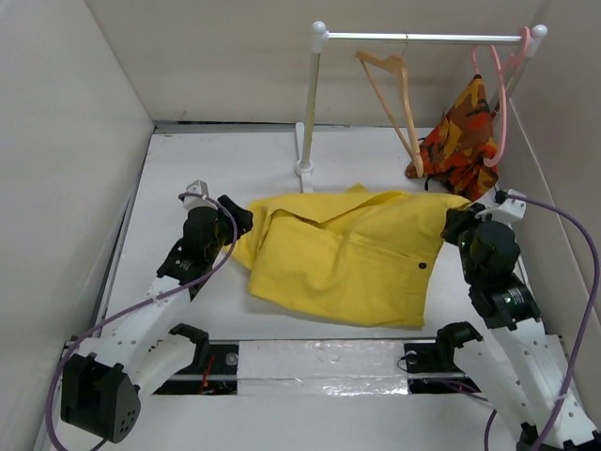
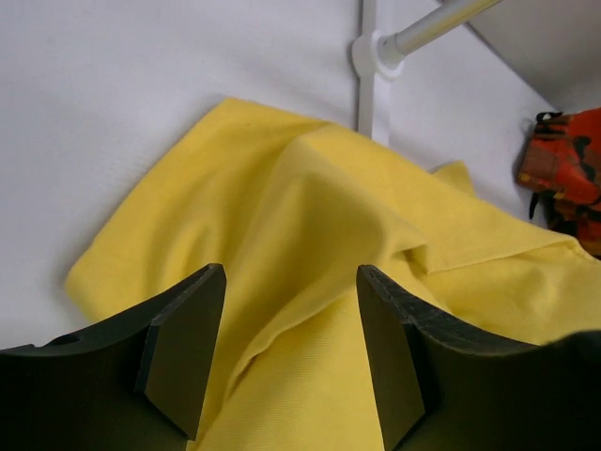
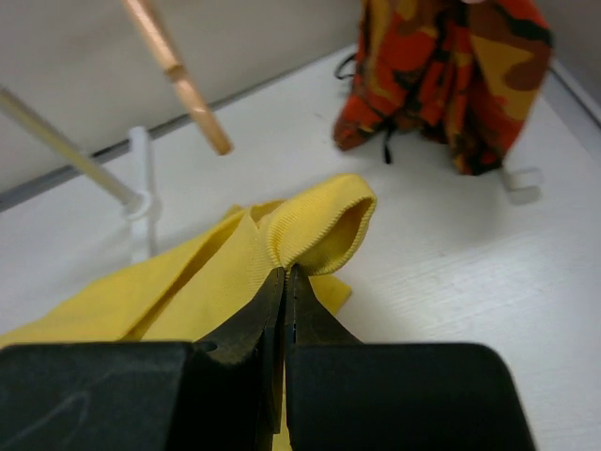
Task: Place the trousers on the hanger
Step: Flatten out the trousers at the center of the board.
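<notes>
Trousers (image 1: pixel 347 254), perhaps waistband, in right tool (image 3: pixel 285 274)

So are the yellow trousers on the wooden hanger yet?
No: the trousers lie on the table; the hanger hangs bare on the rail.

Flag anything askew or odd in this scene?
The hanger hangs lopsided on the rail: one end sits up near the rail, the other droops low toward the table. The trousers lie rumpled, one edge pinched in the right gripper. The left gripper is open and holds nothing. No damage is visible.
</notes>
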